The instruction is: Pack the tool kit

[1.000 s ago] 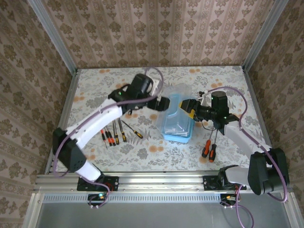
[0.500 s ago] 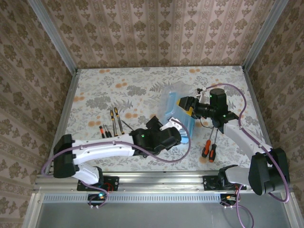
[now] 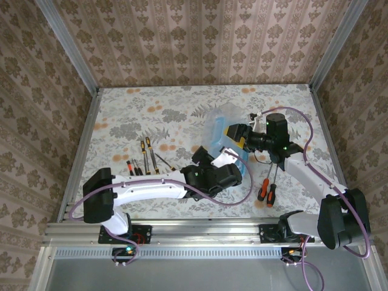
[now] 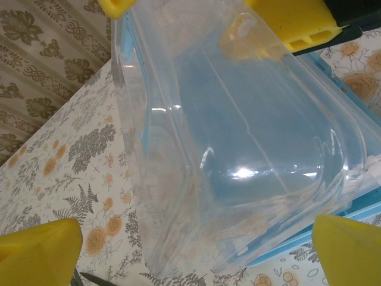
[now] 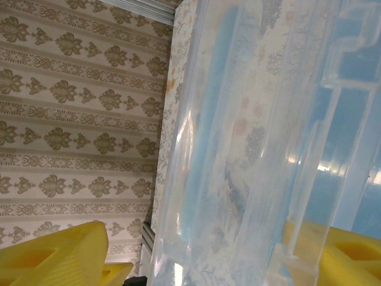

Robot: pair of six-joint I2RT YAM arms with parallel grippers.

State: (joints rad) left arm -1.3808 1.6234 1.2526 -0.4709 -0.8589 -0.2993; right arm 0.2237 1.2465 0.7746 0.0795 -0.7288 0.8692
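Orange screwdrivers (image 3: 144, 162), seen overhead, flank case (image 3: 219, 130).

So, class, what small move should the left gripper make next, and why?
Probably ease the left gripper onto the clear lid's near edge: it is open and empty, and the lid stands raised.
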